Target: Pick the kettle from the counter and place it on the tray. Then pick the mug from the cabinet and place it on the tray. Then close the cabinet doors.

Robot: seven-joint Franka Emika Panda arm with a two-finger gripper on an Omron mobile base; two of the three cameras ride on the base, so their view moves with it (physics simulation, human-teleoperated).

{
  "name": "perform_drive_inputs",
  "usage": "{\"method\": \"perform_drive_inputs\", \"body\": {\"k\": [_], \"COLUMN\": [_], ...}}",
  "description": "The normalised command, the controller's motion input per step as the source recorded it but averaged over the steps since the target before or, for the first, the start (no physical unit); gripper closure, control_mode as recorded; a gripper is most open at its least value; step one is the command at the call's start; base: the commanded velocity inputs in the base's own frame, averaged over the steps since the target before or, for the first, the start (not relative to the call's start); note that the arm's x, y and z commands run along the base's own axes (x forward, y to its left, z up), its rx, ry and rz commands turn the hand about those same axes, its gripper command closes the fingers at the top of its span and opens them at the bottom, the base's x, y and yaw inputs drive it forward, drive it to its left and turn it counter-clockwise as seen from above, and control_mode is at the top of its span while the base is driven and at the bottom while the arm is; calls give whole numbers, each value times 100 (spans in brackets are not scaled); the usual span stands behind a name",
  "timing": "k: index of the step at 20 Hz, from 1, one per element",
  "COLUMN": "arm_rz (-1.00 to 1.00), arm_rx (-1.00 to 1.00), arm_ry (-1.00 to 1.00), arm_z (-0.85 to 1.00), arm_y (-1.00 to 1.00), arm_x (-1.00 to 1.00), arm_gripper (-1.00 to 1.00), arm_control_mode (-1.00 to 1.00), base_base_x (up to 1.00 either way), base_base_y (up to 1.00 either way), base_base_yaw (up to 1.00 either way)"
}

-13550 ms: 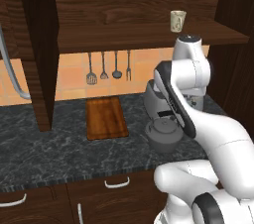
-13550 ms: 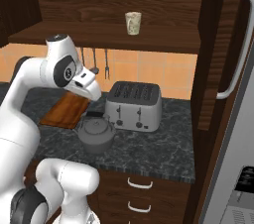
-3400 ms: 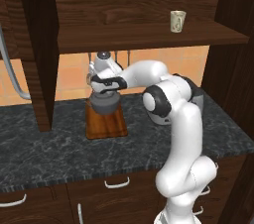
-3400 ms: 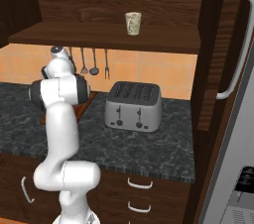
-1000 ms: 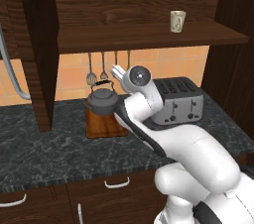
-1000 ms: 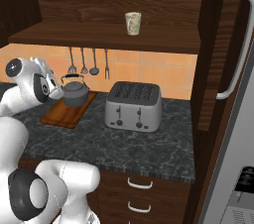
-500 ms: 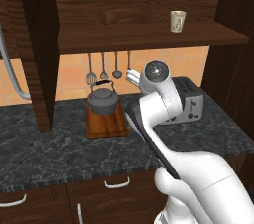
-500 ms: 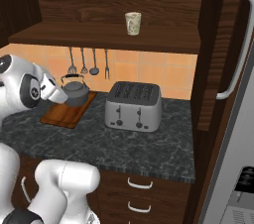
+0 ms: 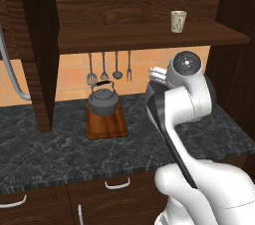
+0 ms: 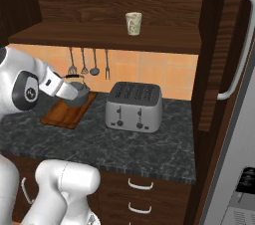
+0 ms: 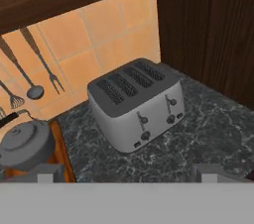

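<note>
Kettle [image 9: 103, 102] sits square on the tray [image 9: 105, 124], left of the toaster [image 10: 133, 106] on the counter [image 9: 50, 149]; fingers [image 11: 45, 174] spread wide and empty, freed, I judge, for the mug [image 10: 133, 23] on the cabinet [image 10: 114, 5] shelf above the toaster.

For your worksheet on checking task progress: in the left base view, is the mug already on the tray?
No, the mug stands on the cabinet shelf, while only the kettle sits on the tray.

Both base views look forward and down over the counter [image 9: 60, 149]; the hand view sits close above the toaster [image 11: 136, 109], shared with the right base view.
</note>
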Motion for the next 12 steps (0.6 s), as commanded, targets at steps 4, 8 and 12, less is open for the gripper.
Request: {"method": "perform_drive_inputs", "body": {"k": [4,8,12], "arm_rz": [2,10,18], "arm_rx": [-16,-16,-22], "arm_ry": [4,-1,-13], "arm_z": [62,56,45], "arm_y": [-48,-40,-42], "arm_x": [-34,-52,-21], "arm_gripper": [-100,-100,-100], "arm_control_mode": [-100,-100,-100], "base_base_x": [0,0,0], "base_base_y": [0,0,0], "base_base_yaw": [0,0,0]}}
